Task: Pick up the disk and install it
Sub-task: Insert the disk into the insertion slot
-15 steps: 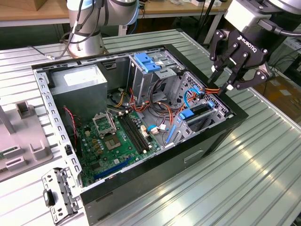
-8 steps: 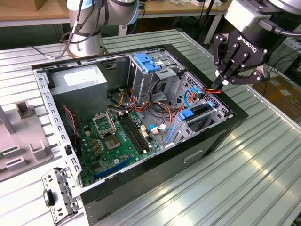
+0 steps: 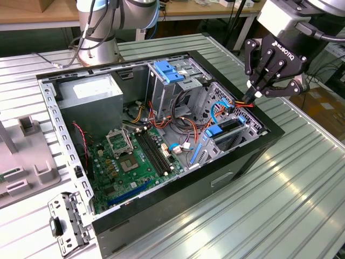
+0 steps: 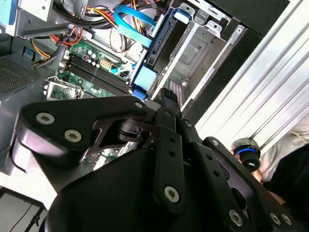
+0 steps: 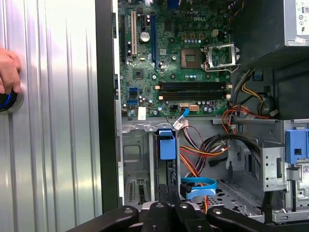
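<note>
The disk [image 3: 225, 128] sat edge-on in its bay, so I could not see its label; the first wrist view's edge cut off a hand [image 5: 7, 70].

A ribbed metal tabletop [image 3: 302, 183] spreads in front, with wooden-topped workbenches [image 3: 21, 16] standing behind it.

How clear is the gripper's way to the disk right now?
Probably yes: the gripper hangs just above the disk, standing on edge in the open-topped drive cage. Orange cables crowd one side, but nothing covers its top.
</note>
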You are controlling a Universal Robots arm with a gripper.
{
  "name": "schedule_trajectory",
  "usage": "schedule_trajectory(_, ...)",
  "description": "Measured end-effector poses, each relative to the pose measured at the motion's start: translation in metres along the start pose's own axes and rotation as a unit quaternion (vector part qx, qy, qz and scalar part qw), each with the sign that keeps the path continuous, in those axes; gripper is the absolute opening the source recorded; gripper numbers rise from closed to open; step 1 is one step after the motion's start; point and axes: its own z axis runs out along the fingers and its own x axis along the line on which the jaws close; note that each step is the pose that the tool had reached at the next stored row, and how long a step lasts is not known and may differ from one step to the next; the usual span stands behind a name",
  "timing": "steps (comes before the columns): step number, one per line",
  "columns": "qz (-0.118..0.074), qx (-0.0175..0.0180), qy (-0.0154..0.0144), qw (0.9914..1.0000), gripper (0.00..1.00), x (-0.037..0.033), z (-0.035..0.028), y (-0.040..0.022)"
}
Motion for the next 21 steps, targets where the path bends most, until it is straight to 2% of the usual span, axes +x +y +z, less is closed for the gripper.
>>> schedule_trajectory(3,0.0,0.0,0.0,1.0,0.11,0.0,0.0005,-0.0009)
schedule_trajectory(6,0.0,0.0,-0.0001,1.0,0.11,-0.0001,0.0019,-0.0056)
schedule_trajectory(12,0.0,0.0,0.0,1.0,0.11,0.0005,0.0121,-0.0125)
schedule_trajectory(21,0.0,0.0,0.0001,1.0,0.11,0.0003,0.0156,-0.0241)
